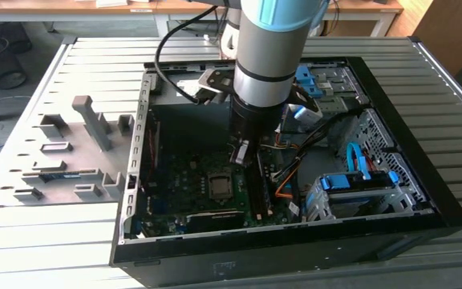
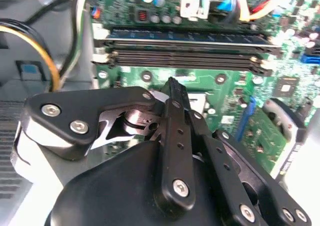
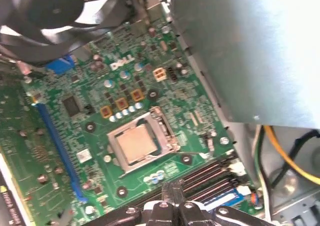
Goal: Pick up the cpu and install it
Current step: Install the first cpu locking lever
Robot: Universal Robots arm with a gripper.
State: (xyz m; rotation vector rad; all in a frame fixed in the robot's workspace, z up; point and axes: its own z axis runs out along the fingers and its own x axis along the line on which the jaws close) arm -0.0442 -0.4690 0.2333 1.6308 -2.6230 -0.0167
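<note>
The cpu (image 3: 135, 143) is a dull silver square lying flat inside the metal-framed socket (image 3: 168, 132) on the green motherboard (image 3: 55, 151). In the first wrist view my gripper (image 3: 172, 188) hovers above the board beside the socket, over the black memory slots, fingers pressed together with nothing between them. In the second wrist view the black fingers (image 2: 173, 93) point down at the board. In the exterior view the gripper (image 1: 243, 155) hangs inside the open computer case, just above and to the exterior view's right of the socket (image 1: 217, 185).
Black memory slots (image 2: 185, 55) run beside the socket. A grey metal box (image 3: 250, 50) and a black fan (image 3: 45, 5) border the board. Orange and yellow cables (image 1: 287, 180) and a blue drive cage (image 1: 351, 189) fill the case's right. A grey fixture plate (image 1: 70, 156) lies left.
</note>
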